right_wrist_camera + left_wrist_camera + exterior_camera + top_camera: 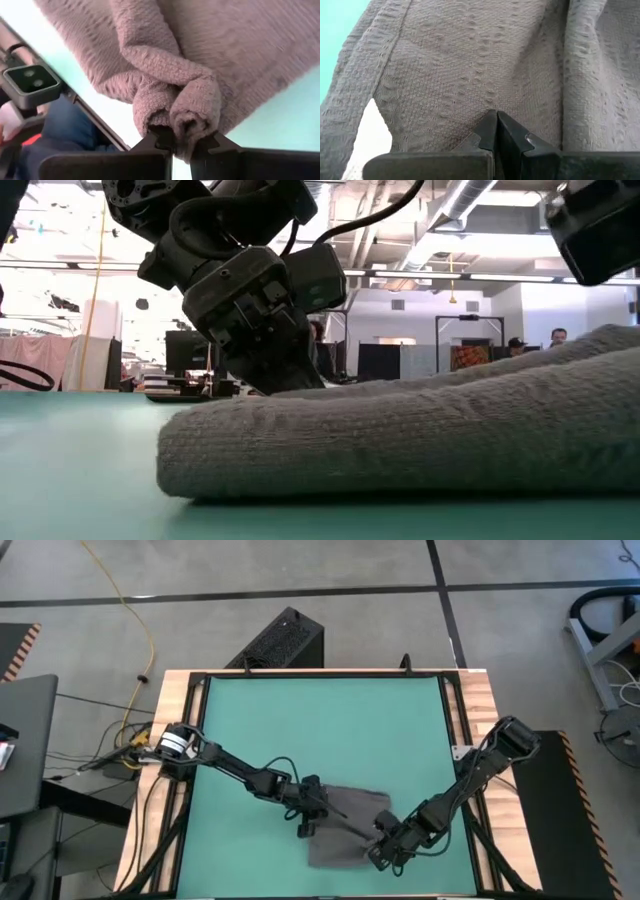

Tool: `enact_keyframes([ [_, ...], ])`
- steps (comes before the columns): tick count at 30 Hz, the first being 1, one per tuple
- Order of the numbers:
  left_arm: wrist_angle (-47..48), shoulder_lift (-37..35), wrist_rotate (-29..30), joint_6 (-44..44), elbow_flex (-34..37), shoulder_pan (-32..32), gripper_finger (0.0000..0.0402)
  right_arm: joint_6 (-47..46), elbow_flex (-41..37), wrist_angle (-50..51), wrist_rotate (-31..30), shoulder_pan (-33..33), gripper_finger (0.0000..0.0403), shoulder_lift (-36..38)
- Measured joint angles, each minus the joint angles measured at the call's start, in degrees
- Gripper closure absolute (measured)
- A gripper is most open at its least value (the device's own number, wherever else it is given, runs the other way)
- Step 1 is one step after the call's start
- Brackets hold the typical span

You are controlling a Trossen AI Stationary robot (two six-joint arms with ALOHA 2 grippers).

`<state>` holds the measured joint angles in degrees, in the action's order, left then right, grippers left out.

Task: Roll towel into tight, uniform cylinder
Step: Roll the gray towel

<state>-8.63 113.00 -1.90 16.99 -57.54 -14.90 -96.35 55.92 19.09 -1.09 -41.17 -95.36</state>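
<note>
Overhead arrangement, read from left to right, with the teal mat [320, 720] as landmark. The left gripper [303, 828] sits just in front of the mat's middle, left of centre, its 2 fingers [492, 135] pressed fully together with no cloth between them; the closed tip rests on the top of the towel [345, 830] at its left border, pinning it rather than grasping it. The towel lies on the front half of the mat, right of the mat's centre line, as a flattened, loosely folded slab with a thick rounded edge toward the low camera [400, 445]. Further right, the right gripper [383, 853] is clenched on a bunched fold of the towel [180, 110] at its front right corner, the cloth puckered between the 2 fingers.

Step in hand, as judged: an early stage of rolling, 1 edge gathered while the opposite side is held down; no cylinder exists yet. The next move likely calls for turning the gripped edge over onto the flat part with even tension across the width, since a corner-only pull may yield a tapered, uneven roll.
</note>
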Motion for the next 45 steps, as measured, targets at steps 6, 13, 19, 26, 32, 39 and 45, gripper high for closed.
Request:
enact_keyframes([
  [6, -0.4, -2.2, -0.8, -0.9, 0.1, 0.0, 0.0401, 0.2, 0.0, -1.7, 6.8, 2.0, 0.036, -0.2],
  [13, 1.0, -10.4, 2.8, -5.7, 0.1, -0.9, 0.0401, 2.9, 0.0, -1.0, 10.8, 3.9, 0.036, -0.2],
  [19, -0.5, -15.2, 6.7, -15.1, 0.0, -6.6, 0.0401, 6.2, 0.0, -1.2, 11.9, 6.1, 0.036, -0.2],
  [26, -5.3, -9.2, 5.9, -24.4, 0.1, -11.2, 0.0401, 6.7, 0.0, -1.2, 11.7, 6.0, 0.036, -0.2],
  [32, -9.4, -6.6, 2.9, -25.1, 0.1, -9.5, 0.0401, 7.8, 0.0, -1.6, 11.3, 6.1, 0.036, -0.2],
  [39, -15.1, -0.1, 5.0, -26.8, -0.6, -9.4, 0.0401, 9.2, 0.0, -2.3, 10.1, 6.1, 0.036, -0.2],
  [45, -16.1, 5.5, 5.3, -25.9, -4.3, -9.1, 0.0401, 9.4, 0.0, -2.2, 9.4, 6.4, 0.036, -0.2],
])
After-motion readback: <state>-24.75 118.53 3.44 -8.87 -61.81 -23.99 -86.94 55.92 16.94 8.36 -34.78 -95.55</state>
